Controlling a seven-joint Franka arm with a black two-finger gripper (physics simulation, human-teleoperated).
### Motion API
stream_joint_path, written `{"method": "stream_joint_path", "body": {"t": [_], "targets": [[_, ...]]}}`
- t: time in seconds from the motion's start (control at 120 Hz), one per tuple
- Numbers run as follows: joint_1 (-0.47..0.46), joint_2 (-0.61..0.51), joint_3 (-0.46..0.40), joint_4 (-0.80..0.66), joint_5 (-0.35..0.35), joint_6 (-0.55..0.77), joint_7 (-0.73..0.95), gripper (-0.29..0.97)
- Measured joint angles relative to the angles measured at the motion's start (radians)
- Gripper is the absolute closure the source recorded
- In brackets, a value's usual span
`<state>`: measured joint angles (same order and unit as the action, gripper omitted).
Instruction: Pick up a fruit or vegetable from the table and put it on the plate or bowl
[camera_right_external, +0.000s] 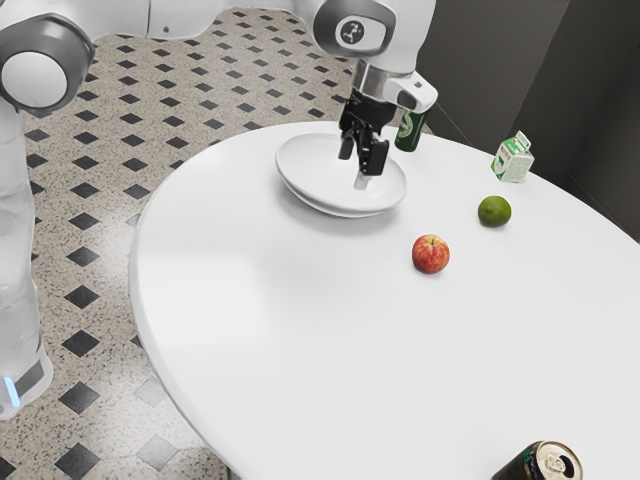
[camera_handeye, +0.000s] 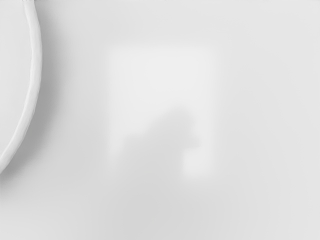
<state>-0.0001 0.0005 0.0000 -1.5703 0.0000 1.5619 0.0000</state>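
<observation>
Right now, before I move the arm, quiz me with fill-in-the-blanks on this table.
The black ___ hangs over the shallow white dish.
The red apple lies on the round white ___, outside the dish.
Nearest the green-and-white carton lies the round green ___.
Missing: gripper; table; lime.

glossy white arm (camera_right_external: 18, 230), grey joint rings — round logo cap, black fingers (camera_right_external: 378, 158), blue light near base

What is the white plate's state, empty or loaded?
Empty. The shallow white plate holds nothing; the red apple and green lime lie on the white round table.
</observation>
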Motion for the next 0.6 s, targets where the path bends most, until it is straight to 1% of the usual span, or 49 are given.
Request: {"method": "stream_joint_path", "body": {"t": [0.008, 0.025, 0.05, 0.083, 0.133, 0.208, 0.367, 0.45, 0.517, 0.55, 0.6], "targets": [[-0.061, 0.019, 0.061, 0.036, -0.004, 0.002, 0.000, 0.00], [-0.152, 0.050, 0.158, 0.097, -0.012, 0.005, 0.000, 0.00], [-0.236, 0.082, 0.256, 0.160, -0.021, 0.009, -0.001, 0.00], [-0.284, 0.108, 0.334, 0.209, -0.031, 0.014, -0.001, 0.00], [-0.295, 0.125, 0.389, 0.243, -0.042, 0.020, -0.002, 0.00], [-0.294, 0.133, 0.416, 0.260, -0.052, 0.026, -0.003, 0.00], [-0.306, 0.135, 0.425, 0.263, -0.065, 0.034, -0.005, 0.00], [-0.281, 0.137, 0.419, 0.264, -0.105, 0.036, -0.006, 0.00], [-0.281, 0.143, 0.397, 0.281, -0.103, 0.040, -0.008, 0.00], [-0.286, 0.161, 0.388, 0.286, -0.099, 0.042, -0.008, 0.00], [-0.283, 0.221, 0.385, 0.305, -0.094, 0.048, -0.008, 0.00]]}}
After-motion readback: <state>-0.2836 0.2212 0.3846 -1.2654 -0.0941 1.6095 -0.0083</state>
